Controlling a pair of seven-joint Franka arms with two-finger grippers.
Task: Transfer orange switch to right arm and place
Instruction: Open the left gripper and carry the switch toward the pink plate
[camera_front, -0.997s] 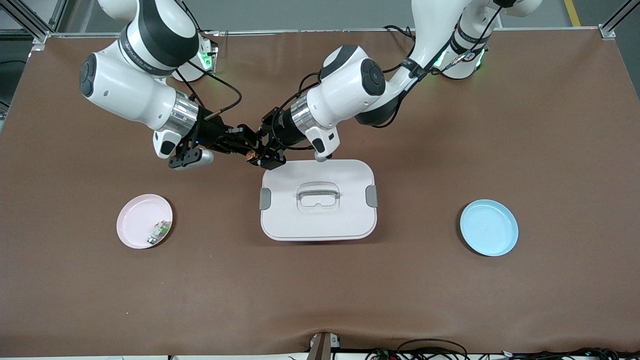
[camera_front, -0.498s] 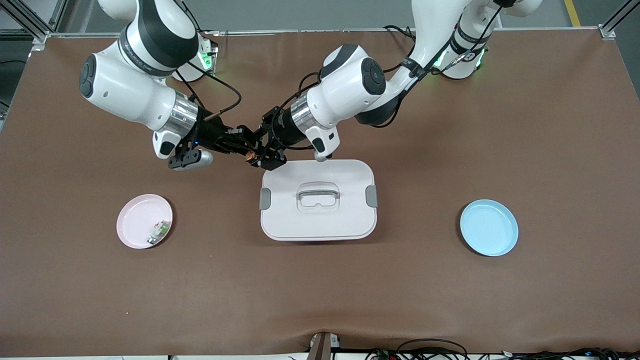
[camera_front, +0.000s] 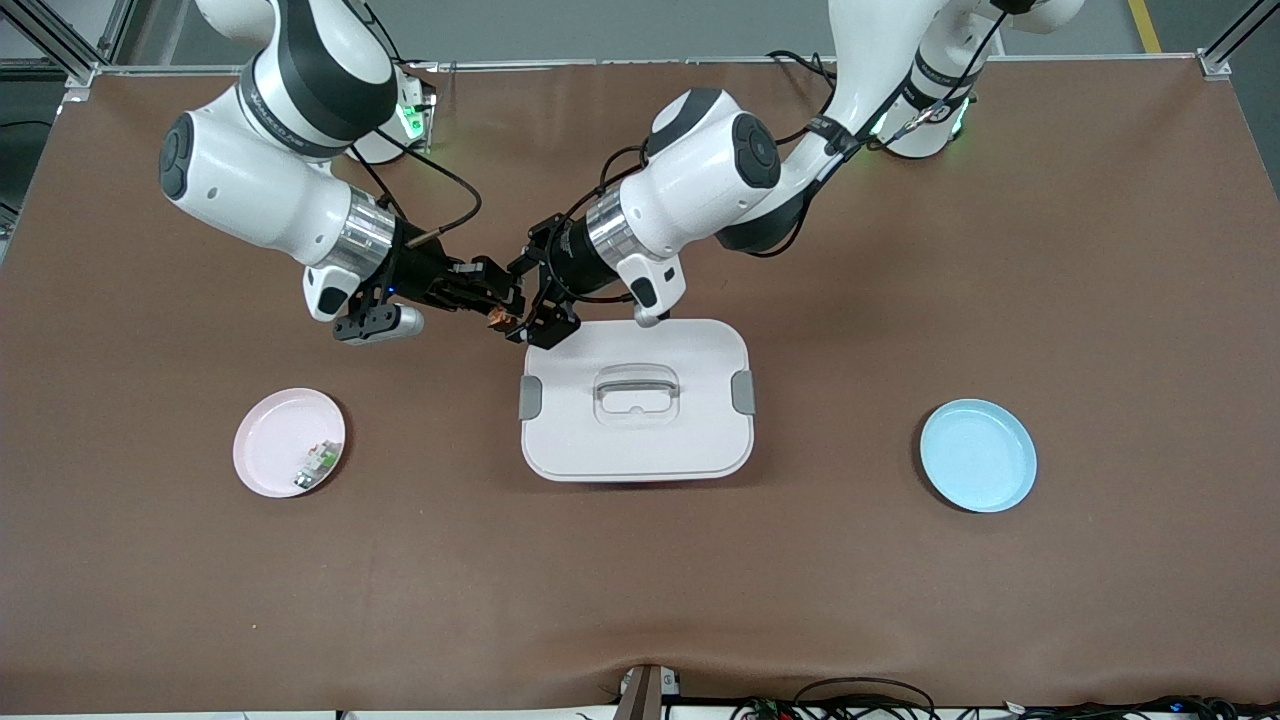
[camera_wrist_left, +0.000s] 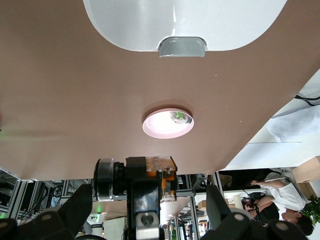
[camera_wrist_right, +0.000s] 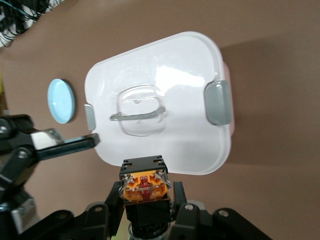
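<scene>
So compared with a second back, the left tool (camera_front: 533, 312) had let go and spread its fingers wide, and that arm had pulled off a touch toward its own base, while the right tool (camera_front: 497, 300) stayed clamped shut on the orange switch (camera_front: 499, 318). The switch hung in the air over bare worktop (camera_front: 640, 600) just off the corner of the white lidded box (camera_front: 636, 400) nearest the right arm's base. In the right wrist view the switch (camera_wrist_right: 144, 186) stuck out past the fingertips in line with the fingers, orange end facing outward; how its long axis ran I couldn't really tell. Both arms reached in toward the middle of the worktop with forearms nearly level, wrists aimed at each other. The pink plate (camera_front: 288, 442) with the small white-and-green part (camera_front: 316, 465) sat toward the right arm's end, the blue plate (camera_front: 977, 455) toward the left arm's end.
</scene>
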